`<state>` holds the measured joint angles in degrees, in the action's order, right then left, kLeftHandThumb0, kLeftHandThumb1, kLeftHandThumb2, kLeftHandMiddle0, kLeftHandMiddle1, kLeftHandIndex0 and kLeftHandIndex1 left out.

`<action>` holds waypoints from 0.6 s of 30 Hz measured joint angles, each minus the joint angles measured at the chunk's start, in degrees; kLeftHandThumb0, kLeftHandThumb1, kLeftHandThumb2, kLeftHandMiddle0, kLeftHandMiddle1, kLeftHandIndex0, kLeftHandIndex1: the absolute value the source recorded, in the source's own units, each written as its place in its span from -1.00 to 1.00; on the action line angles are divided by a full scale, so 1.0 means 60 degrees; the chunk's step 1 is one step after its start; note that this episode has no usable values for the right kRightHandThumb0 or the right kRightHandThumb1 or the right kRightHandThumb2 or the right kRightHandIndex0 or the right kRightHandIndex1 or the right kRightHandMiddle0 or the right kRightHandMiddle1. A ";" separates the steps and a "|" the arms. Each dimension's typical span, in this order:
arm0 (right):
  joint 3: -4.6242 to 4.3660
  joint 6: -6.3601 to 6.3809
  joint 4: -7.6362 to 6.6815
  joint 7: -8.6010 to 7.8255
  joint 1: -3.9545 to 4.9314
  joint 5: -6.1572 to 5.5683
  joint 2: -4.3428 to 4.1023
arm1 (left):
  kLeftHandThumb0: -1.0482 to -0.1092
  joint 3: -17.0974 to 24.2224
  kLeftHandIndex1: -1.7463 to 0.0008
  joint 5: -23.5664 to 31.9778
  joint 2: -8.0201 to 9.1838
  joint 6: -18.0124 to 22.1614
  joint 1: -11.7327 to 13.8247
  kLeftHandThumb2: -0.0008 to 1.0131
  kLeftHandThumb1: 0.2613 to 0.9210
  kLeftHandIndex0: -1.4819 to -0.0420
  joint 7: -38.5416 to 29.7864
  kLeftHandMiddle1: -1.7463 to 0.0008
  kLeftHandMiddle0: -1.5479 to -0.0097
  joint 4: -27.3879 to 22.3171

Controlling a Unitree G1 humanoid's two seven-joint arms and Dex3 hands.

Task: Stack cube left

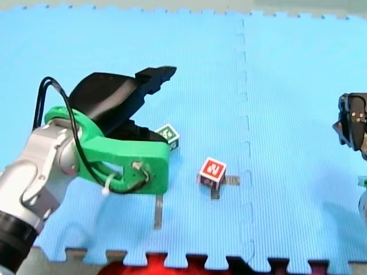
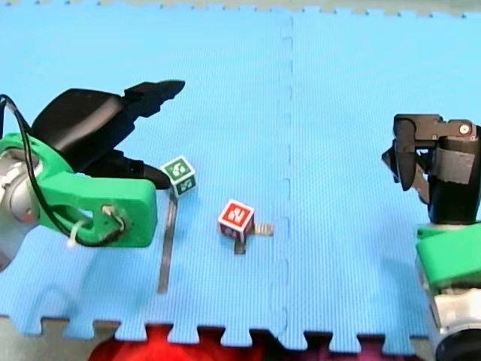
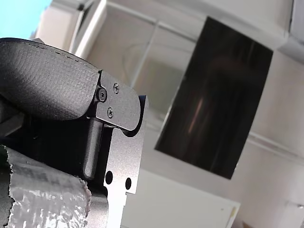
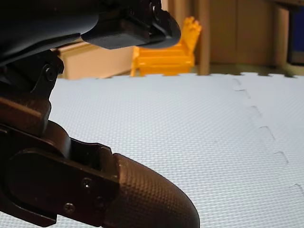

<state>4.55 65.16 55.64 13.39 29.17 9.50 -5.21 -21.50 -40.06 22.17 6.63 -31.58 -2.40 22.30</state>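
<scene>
First head view: my left robot hand [image 1: 123, 109], empty and uncurled, is just left of the green cube [image 1: 168, 137]; the red cube [image 1: 212, 172] lies nearer the camera, rightward. Second head view: my right robot hand [image 2: 425, 162] hangs well apart, far right.

A black robot hand [image 4: 33, 156] sits close to the lens, above a pale blue foam mat [image 4: 190, 123]. One finger with a pebbled, rounded tip [image 4: 147, 202] reaches across the near mat, and another finger [image 4: 128, 26] juts out higher up. An interlocking seam [image 4: 259, 123] crosses the mat. Beyond the mat's far edge stands an orange plastic object [image 4: 166, 54], with brown wooden panels [image 4: 232, 33] behind it.
</scene>
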 measured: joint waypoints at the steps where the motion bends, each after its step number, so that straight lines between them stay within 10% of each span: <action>1: 0.0003 0.0002 0.0000 -0.0005 0.0000 -0.0012 0.0000 | -0.96 0.0009 0.92 0.0000 0.0029 -0.0011 0.0010 -1.00 0.55 0.34 0.0008 -1.00 -0.05 0.0035; 18: 0.0020 0.0076 -0.0057 -0.0178 -0.0026 -0.0075 0.0002 | -1.00 0.1159 0.96 0.2959 -0.0142 0.2518 0.0154 -0.96 0.71 0.19 -0.0465 -1.00 0.16 0.3355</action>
<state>4.67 65.62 55.29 12.32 29.01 9.05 -5.20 -14.54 -22.30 21.32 21.74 -30.66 -5.19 42.43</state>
